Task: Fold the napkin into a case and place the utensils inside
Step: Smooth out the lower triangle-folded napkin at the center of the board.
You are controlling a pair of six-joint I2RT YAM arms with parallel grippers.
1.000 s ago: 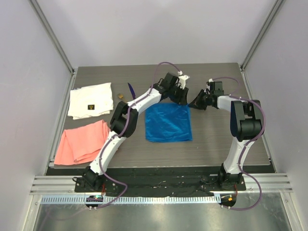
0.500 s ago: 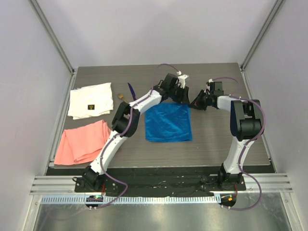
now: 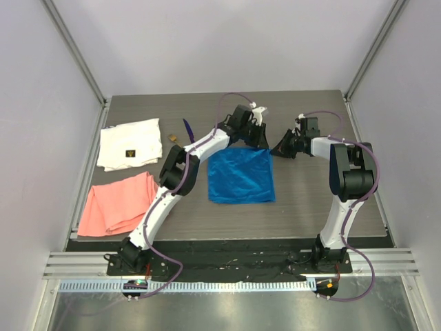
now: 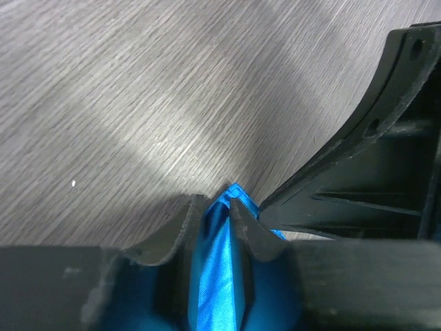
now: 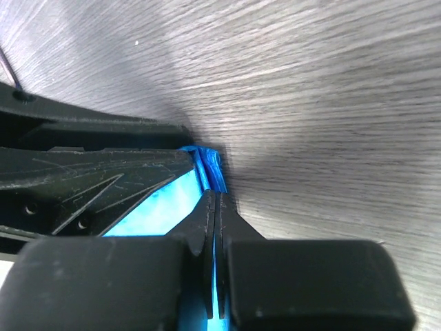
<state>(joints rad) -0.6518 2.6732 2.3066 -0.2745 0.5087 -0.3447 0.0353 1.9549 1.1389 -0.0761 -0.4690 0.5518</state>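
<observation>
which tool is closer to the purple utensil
Left. The left tool grips the napkin's far edge, to the right of the purple utensil; the right tool grips the napkin's far right corner, farther off.

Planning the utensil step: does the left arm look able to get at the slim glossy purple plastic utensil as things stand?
Probably, but not freely: the slim purple plastic utensil lies uncovered right beside that arm, while the left gripper is pinching a corner of the bright blue cloth napkin.

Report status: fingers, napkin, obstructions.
Left fingers closed on napkin, far edge; right fingers shut on far-right corner. Napkin flat, unfolded. Nothing on it.
</observation>
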